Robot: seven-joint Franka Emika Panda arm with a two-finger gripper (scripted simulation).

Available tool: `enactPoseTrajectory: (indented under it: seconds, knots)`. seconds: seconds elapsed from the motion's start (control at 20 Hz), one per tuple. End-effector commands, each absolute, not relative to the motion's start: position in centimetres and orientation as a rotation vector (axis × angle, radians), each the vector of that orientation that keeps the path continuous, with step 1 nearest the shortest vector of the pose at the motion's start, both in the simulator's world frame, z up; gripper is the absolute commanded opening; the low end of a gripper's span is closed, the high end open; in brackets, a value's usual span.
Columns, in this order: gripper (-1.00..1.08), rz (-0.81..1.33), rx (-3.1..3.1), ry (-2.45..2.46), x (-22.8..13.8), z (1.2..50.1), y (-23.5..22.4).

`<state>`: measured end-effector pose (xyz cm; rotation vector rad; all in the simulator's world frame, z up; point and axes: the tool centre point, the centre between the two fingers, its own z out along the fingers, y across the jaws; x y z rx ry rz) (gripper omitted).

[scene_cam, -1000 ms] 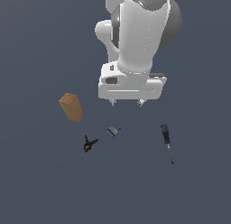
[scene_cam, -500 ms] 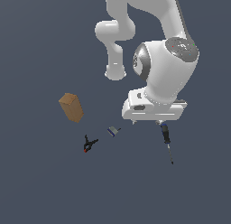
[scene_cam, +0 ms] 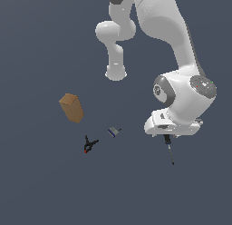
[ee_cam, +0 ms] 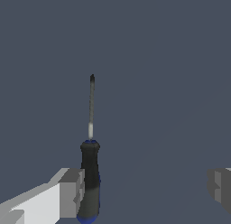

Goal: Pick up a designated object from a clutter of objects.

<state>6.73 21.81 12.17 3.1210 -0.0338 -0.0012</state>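
Screwdriver (ee_cam: 90,173) alone on bare floor, box (scene_cam: 71,107), clamp (scene_cam: 89,144), block (scene_cam: 113,132) well apart, gripper (ee_cam: 144,187) open, handle against one finger (ee_cam: 67,191)

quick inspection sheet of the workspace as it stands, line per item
surface: flat dark grey floor, no marks seen
job's things: screwdriver lying flat, handle between the claw's fingers, shaft pointing away from the claw
clutter: tan box, black clamp with red tips and small grey-blue block lie apart, all to the exterior view's left of the arm
grippers: claw open, one finger right beside the handle, the other well clear
cables: nothing seen
surroundings: nothing seen beyond the white arm
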Motion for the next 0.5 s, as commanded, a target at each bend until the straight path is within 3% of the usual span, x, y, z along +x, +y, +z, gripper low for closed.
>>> enactPoseTrajectory:
  seconds: [0.0, 0.45]
  knots:
    - [1.00, 0.002, 3.127, -0.046, 6.7, 10.4, 23.6]
    - [1.00, 0.000, 3.140, -0.066, 6.0, 6.8, 27.2]
